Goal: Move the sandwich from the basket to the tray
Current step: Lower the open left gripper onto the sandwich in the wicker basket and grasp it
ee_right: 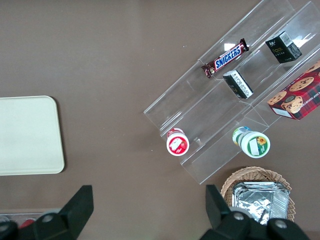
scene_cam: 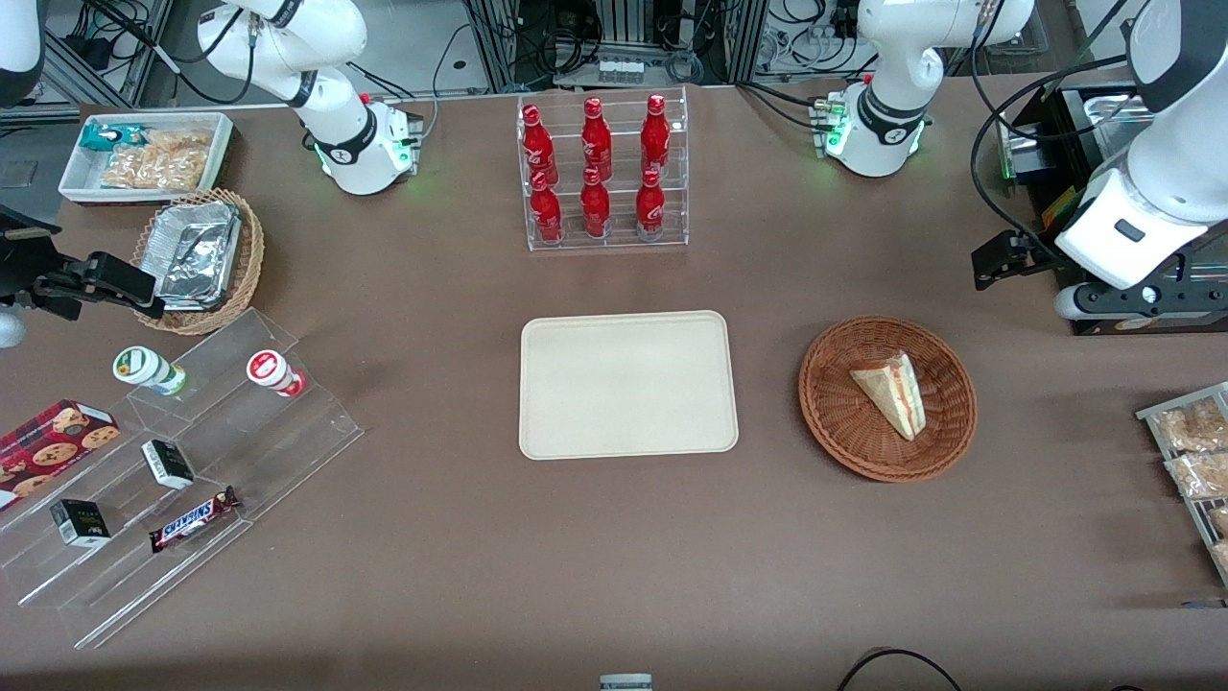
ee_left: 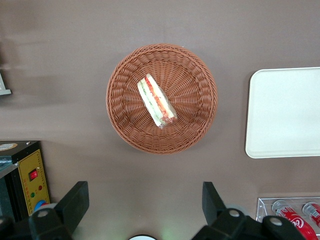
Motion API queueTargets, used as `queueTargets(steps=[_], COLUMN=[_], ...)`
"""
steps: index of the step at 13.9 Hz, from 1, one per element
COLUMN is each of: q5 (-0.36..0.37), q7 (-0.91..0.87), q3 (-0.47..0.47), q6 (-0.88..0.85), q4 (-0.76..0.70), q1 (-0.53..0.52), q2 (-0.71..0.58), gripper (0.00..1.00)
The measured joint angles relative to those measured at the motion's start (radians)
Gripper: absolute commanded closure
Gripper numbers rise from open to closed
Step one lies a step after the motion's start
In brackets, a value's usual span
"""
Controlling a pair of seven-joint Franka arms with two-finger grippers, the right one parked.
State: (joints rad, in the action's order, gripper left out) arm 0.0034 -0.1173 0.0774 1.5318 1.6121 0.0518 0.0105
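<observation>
The sandwich (scene_cam: 894,392) (ee_left: 156,100), a white bread wedge with a red and green stripe on its cut edge, lies in the round reddish-brown basket (scene_cam: 835,422) (ee_left: 120,115). The cream tray (scene_cam: 628,384) (ee_left: 285,112) lies flat beside the basket, toward the parked arm's end, with nothing on it. My gripper (scene_cam: 990,263) (ee_left: 144,198) hangs high above the table, farther from the front camera than the basket and toward the working arm's end. It is open, with nothing between its fingers (ee_left: 75,200).
A clear rack of red bottles (scene_cam: 602,173) stands farther from the front camera than the tray. A black box with a yellow panel (ee_left: 31,182) sits under the working arm. Packets in a bin (scene_cam: 1194,451) lie at the working arm's table edge. Stepped clear shelves with snacks (scene_cam: 182,451) are at the parked arm's end.
</observation>
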Motion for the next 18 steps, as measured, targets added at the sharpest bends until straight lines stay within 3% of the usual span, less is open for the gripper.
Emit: queueTargets(steps=[10, 14, 18], q5=[-0.001, -0.001, -0.001], q7=[0.066, 0.061, -0.053], q3=[-0.003, -0.003, -0.003], q6=[0.028, 0.255, 0.533], q4=[0.119, 0.297, 0.494], q1=[0.007, 0.007, 0.008], q2=[0.097, 0.120, 0.118], gripper=[0.00, 0.00, 0.00])
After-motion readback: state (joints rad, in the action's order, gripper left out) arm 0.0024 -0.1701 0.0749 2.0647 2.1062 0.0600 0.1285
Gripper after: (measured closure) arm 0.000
